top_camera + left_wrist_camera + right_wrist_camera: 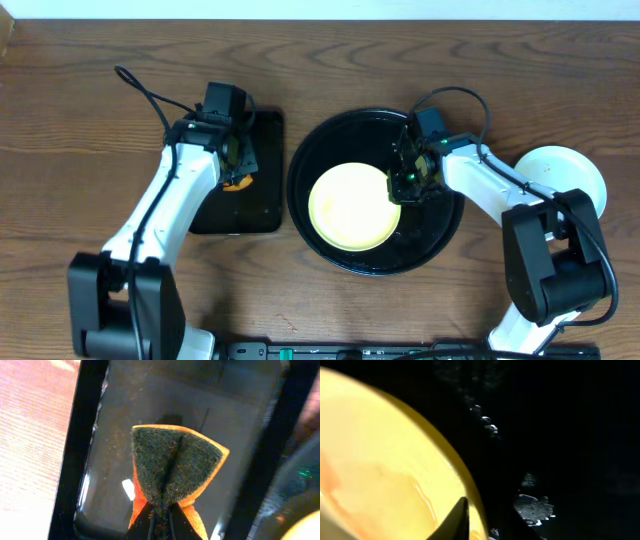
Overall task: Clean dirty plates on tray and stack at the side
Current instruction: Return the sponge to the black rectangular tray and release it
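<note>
Wooden table (pixel 80 120) is bearing a round tray (pixel 330 140) holding a yellow plate (pixel 350 205), right gripper (pixel 406 184) part open around its rim; left gripper (pixel 160 514) is squeezing a sponge (pixel 172 465) over a rectangular tray (pixel 250 210).

Dark brown wood-grain table (pixel 60 150), grain running left-right. Directly on it:
- rectangular black tray (pixel 262 205), left of centre, long side running front-back
- round black tray (pixel 345 125), glossy, raised rim, just right of the rectangular one with a narrow strip of wood between them
- pale round plate (pixel 560 165) at the right, near the round tray but apart from it, front part hidden by the right arm; can't tell if it's one plate or a stack
- left arm base (pixel 125 310) and right arm base (pixel 555 285) at the near edge
- black strip (pixel 350 352) along the near edge between the bases
</note>
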Available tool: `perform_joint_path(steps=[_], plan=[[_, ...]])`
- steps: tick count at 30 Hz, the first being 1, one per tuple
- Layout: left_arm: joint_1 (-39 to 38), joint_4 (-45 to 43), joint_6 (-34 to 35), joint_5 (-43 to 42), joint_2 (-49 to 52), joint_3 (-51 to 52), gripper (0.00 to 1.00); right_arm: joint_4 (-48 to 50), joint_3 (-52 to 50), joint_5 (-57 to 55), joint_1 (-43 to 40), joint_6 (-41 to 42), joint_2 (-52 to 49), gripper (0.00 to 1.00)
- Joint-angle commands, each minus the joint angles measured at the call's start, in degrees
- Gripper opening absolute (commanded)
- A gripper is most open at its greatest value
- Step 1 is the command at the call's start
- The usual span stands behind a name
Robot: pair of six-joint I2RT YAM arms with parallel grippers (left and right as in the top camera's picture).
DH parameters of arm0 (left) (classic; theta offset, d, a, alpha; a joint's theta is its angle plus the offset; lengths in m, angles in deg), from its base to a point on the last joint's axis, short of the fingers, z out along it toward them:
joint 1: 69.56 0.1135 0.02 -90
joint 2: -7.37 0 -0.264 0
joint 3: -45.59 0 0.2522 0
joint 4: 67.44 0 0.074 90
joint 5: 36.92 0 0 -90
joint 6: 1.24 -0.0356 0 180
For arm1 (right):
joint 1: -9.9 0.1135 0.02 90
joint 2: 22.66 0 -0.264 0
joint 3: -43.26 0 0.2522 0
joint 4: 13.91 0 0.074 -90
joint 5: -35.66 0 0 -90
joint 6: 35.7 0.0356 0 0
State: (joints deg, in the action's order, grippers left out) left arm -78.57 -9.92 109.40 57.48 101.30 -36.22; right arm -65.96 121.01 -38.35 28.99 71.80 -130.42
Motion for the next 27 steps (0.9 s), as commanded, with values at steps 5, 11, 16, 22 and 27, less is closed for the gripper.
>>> perform_joint_path(steps=[5, 11, 16, 22, 27], plan=[[1.62, 0.57, -1.55, -0.37, 5.57, 0.35, 0.08, -0.26, -1.2, 0.13, 0.98, 1.14, -1.36, 0.06], [1.62, 0.57, -1.57, -2.34, 7.96, 0.35, 0.08, -0.24, -1.11, 0.15, 0.81, 1.14, -1.18, 0.01], [1.6, 0.28, -3.08, -3.76, 8.04, 0.35, 0.11, 0.26, -0.98, 0.09, -1.25, 1.11, 2.03, 0.01], [1.6, -2.27, -13.75, -10.88, 8.11, 0.35, 0.12, 0.31, -0.98, -2.8, -4.44, 0.02, 9.25, 0.01], [1.6, -3.82, -14.21, -10.88, 8.85, 0.35, 0.31, -0.44, -0.98, -5.99, -5.29, -1.9, 14.01, 0.01]])
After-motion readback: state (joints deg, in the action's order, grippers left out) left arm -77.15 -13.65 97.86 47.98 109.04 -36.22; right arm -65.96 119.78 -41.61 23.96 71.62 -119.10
